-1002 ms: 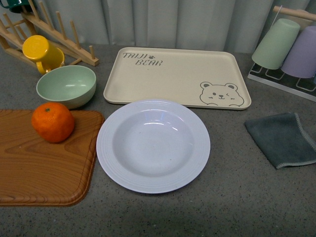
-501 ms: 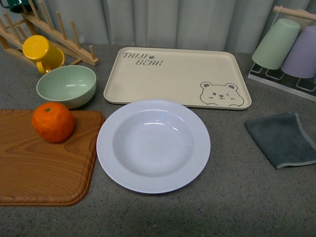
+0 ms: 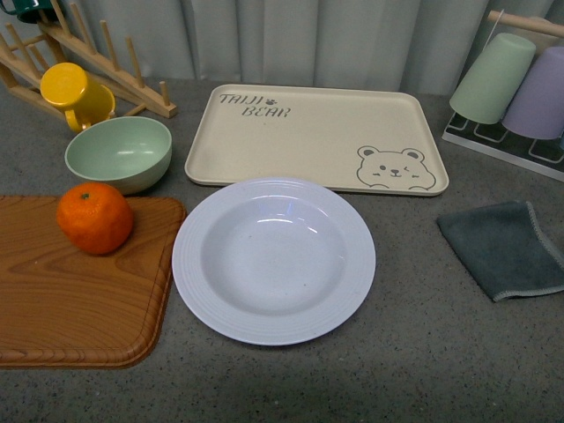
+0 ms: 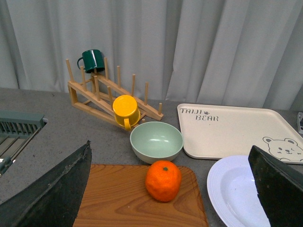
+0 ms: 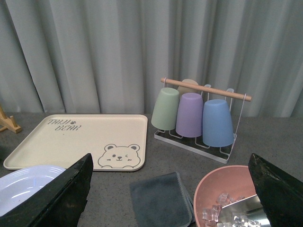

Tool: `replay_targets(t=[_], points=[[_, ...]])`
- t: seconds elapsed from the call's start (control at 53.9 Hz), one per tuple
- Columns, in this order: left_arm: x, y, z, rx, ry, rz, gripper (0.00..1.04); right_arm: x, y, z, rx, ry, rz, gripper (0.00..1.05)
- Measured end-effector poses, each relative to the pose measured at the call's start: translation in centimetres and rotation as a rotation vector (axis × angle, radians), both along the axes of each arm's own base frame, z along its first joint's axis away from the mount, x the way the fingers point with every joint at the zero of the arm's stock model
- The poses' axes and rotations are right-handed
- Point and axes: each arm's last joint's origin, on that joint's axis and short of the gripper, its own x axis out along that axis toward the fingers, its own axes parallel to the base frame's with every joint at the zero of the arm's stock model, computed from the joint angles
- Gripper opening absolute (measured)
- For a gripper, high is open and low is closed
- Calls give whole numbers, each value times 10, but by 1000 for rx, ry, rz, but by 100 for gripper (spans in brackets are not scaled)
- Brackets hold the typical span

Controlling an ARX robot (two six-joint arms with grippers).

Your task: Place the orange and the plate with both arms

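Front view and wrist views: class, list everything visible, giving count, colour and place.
wooden board: 1, brown, front left
orange: 1, bright orange, on the wooden board
plate: 1, pale lavender-white, empty, right of the board
mint bowl: 1, mint green, behind the board
tray: 1, cream with bear print, behind the plate
yellow mug: 1, yellow, on peg rack
green mug: 1, dark green, atop peg rack
cloth: 1, dark grey, right of the plate
cups: 4, green, purple, blue, beige, upturned on wire rack
pink bowl: 1, pink, holding ice, by the cloth
left fingers: 2, black, apart, empty
right fingers: 2, black, apart, empty
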Motion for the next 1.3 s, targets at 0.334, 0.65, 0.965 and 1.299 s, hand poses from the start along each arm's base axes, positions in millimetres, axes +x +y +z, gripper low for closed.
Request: replay_targets(t=[0.334,0.65,0.965,1.299], points=[[48,6,6,-138,136,250,98,0,0,0,0,0,0,96],[148,-24,-7,-173,317,15,98,0,0,0,0,0,0,96],[204,-42,-59,-150,525,-76,98,0,0,0,0,0,0,96],[223,-26,-85,-137,603,10,98,0,0,0,0,0,0,96]])
